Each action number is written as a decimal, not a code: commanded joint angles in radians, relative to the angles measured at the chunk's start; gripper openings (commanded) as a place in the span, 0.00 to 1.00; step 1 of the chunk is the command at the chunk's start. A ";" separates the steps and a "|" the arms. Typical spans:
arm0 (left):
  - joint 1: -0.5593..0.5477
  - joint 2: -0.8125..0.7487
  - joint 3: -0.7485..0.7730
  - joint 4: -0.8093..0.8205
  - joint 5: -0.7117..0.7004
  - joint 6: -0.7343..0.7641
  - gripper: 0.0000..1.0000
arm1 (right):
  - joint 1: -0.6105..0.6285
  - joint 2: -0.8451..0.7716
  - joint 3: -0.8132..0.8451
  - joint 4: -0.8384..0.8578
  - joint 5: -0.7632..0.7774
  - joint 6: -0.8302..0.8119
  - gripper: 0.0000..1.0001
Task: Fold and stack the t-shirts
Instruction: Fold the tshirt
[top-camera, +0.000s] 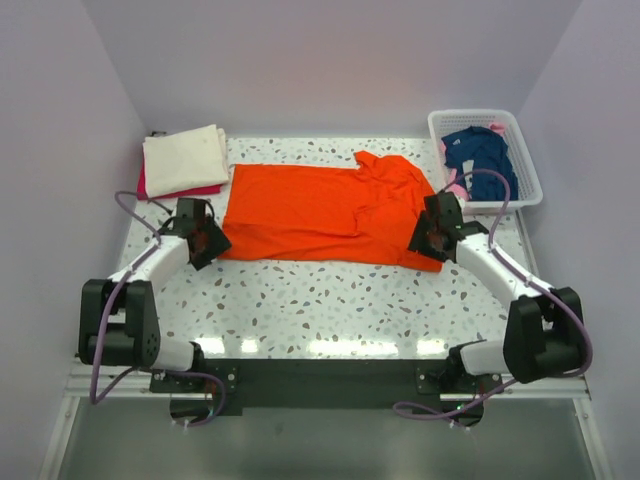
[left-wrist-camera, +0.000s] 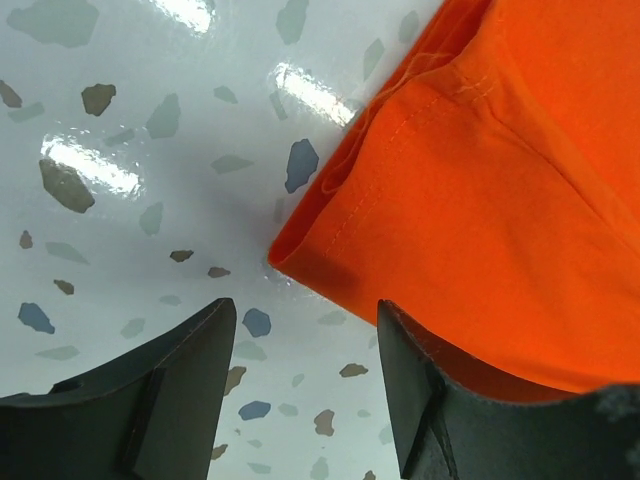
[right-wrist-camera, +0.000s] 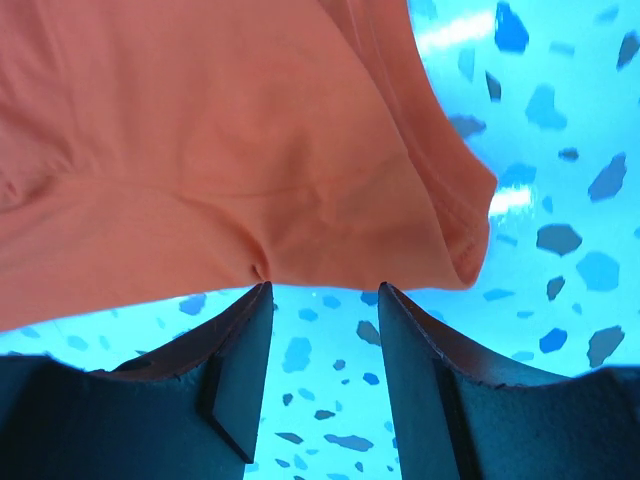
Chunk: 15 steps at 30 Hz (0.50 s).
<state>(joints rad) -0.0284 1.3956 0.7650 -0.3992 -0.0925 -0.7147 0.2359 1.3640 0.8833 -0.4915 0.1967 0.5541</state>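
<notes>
The orange shirt (top-camera: 320, 210) is laid out lengthwise across the middle of the table (top-camera: 300, 300). Its left part is smooth and its right end, by the sleeves and collar, is rumpled. At the far left corner a folded cream shirt (top-camera: 185, 160) is stacked on a folded red shirt (top-camera: 200, 190), so two garments can be judged finished. A navy shirt (top-camera: 482, 155) lies crumpled in the basket (top-camera: 520, 135) at the far right and has not been dealt with. The left gripper (top-camera: 207, 240) is placed at the shirt's near left corner. In the left wrist view its jaws are seen apart with nothing between them, and the hemmed corner lies just ahead of the gap. The right gripper (top-camera: 430, 235) is placed at the near right corner. In the right wrist view its jaws are likewise apart and unloaded, with the cloth edge just beyond the fingertips. Neither corner is yet pinched. The task is judged roughly half done. The orange shirt has to be gripped, folded and added to the stack, and then the navy one has to be fetched and treated the same way.
</notes>
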 joint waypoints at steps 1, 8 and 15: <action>0.007 0.051 -0.009 0.074 0.014 -0.037 0.63 | -0.015 -0.068 -0.072 0.053 -0.026 0.056 0.50; 0.007 0.144 0.017 0.109 -0.016 -0.061 0.61 | -0.061 -0.082 -0.139 0.079 -0.040 0.046 0.50; 0.007 0.186 0.043 0.115 -0.041 -0.068 0.57 | -0.086 -0.056 -0.168 0.120 -0.066 0.052 0.51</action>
<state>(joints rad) -0.0280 1.5467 0.7940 -0.3065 -0.1108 -0.7666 0.1600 1.3113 0.7216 -0.4355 0.1509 0.5880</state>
